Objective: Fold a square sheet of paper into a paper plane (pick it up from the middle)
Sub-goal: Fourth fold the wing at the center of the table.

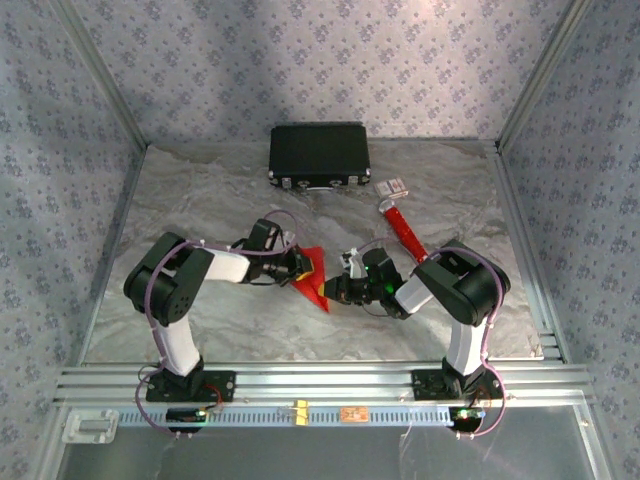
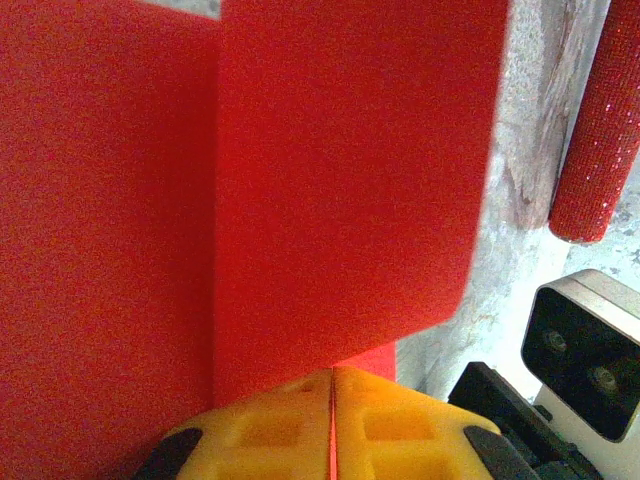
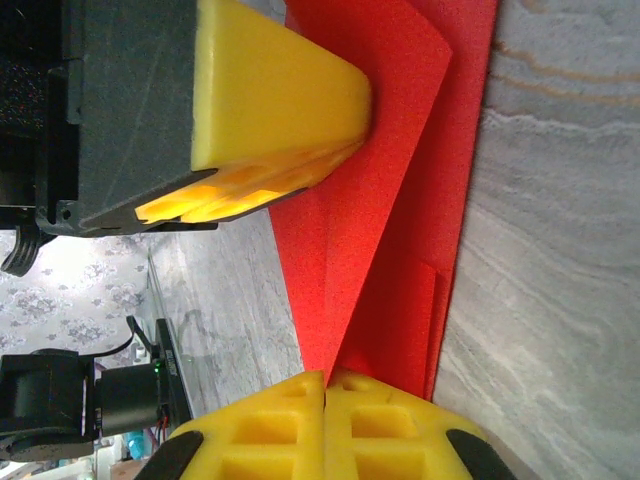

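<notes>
No text, number or brand legible anywhere.

- Red paper (image 2: 350, 180) pinched in my left fingers (image 2: 270, 435): plain on every face I see, no print. Same sheet at my right fingers (image 3: 390, 435): also bare.
- Black case (image 1: 318, 153), well beyond both sets of fingers: lid unmarked, front too small to tell.
- White end (image 1: 393, 186) of the red tube, out past my right fingers: grey streaks, too small to read.
- Small orange tag (image 1: 351, 414) on the rail, well behind my fingers: unreadable.
</notes>
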Controlling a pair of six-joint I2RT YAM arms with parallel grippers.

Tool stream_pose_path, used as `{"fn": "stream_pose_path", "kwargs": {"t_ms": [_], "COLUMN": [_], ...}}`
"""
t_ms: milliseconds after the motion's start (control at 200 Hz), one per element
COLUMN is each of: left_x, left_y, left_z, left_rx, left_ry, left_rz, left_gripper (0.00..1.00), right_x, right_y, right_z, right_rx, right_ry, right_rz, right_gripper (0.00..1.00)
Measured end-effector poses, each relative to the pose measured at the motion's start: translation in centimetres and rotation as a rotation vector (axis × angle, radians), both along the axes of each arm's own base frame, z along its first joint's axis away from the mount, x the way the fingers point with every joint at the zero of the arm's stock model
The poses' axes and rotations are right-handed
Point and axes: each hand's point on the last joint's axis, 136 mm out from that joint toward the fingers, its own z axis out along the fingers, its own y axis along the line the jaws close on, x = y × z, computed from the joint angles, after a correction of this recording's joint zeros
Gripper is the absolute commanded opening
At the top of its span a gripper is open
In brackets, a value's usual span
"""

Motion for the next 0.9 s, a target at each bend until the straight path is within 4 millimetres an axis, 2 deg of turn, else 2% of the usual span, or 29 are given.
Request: {"fn": "stream_pose_path", "kwargs": {"t_ms": [475, 899], "left_x": [0.02, 0.00], "left_y": [-0.48, -0.49], "left_z": [-0.21, -0.22], "left_rx": [0.028, 0.030], "left_ry": [-0.005, -0.005], "left_rz": [-0.052, -0.055], "left_gripper": [0.07, 0.07], "right_x": [0.01, -0.86], "right_y": [-0.30, -0.91], "right_z": [0.41, 0.08], "right_rx": [-0.084, -0.248], "right_ry": [0.003, -0.004], "right_rz": [-0.027, -0.027], "right_gripper": [0.20, 0.22]}}
